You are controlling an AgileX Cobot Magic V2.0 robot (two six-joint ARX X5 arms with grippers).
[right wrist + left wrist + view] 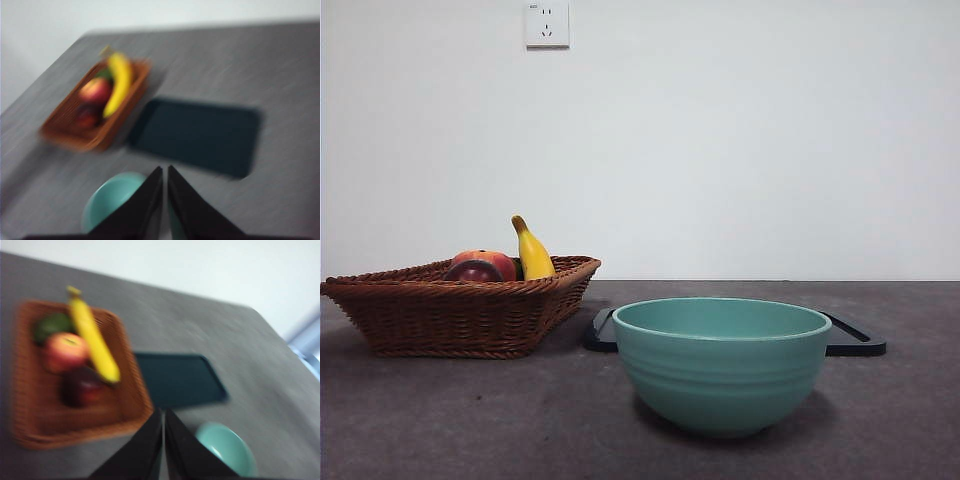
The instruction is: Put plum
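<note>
Counting Fruit in One Basket

Sitting in the basket (460,318): one plum (81,387), one peach (64,351), one banana (93,337), one green fruit (52,325), half hidden. Alongside: one bowl (722,363), one tray (197,133). Hovering above, both blurred: left gripper (163,445) and right gripper (165,197), jaws pressed together, empty.

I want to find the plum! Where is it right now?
The plum lies in the wicker basket, on the left in the front view, touching the red-orange fruit and beside the banana.
</note>
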